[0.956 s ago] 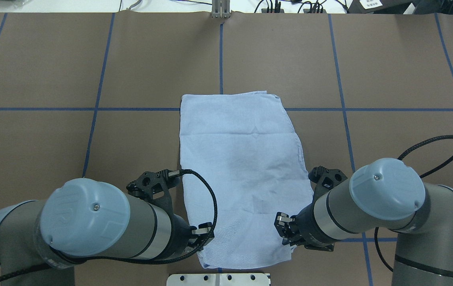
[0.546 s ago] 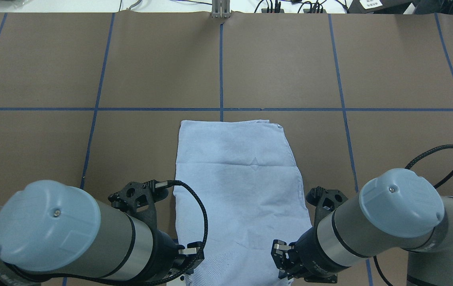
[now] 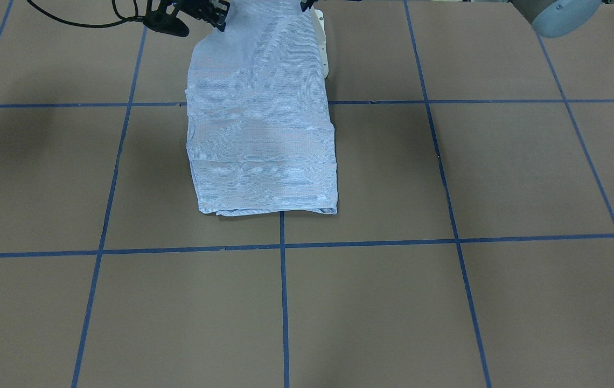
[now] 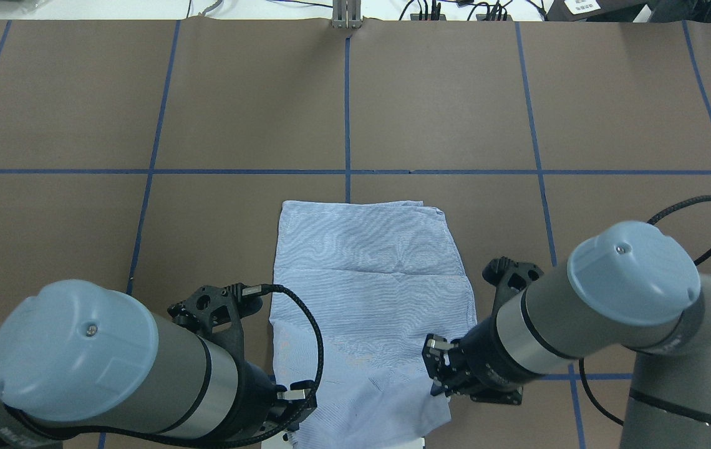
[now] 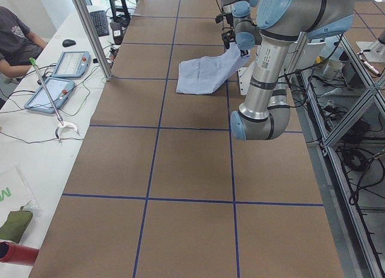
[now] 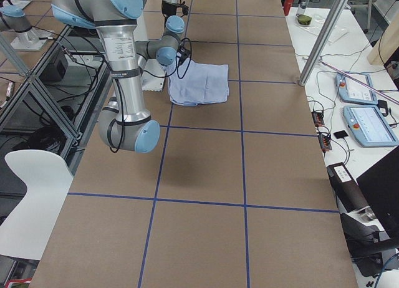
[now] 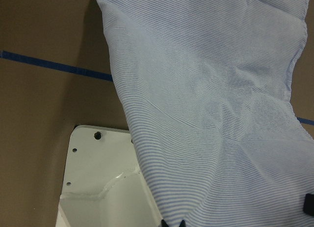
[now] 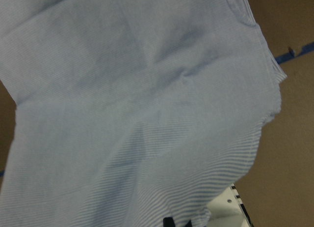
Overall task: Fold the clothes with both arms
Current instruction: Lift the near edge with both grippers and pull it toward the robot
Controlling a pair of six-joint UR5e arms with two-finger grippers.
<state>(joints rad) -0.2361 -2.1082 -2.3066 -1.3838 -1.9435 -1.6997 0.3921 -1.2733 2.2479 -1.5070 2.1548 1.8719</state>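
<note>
The clothes are one light-blue striped shirt (image 4: 371,293), folded into a long rectangle. Its far end lies flat on the brown table and its near end is lifted toward the robot's base. My left gripper (image 4: 296,399) is shut on the near left corner, and my right gripper (image 4: 436,369) is shut on the near right edge. In the left wrist view the shirt (image 7: 211,104) drapes right down to the fingertips (image 7: 166,223). The right wrist view is filled with the shirt (image 8: 132,99). From the front, the shirt (image 3: 261,124) runs up to the right gripper (image 3: 215,16).
The white base plate (image 7: 103,183) lies under the lifted end of the shirt. Blue tape lines (image 4: 347,112) grid the table. A side bench holds teach pendants (image 5: 72,64), a person (image 5: 15,37) sits there, and a metal post (image 6: 324,32) stands at the far edge.
Both grippers have dragged the shirt toward the robot's base, so its far edge now lies nearer than the cross tape line. The right arm has since moved slightly forward.
</note>
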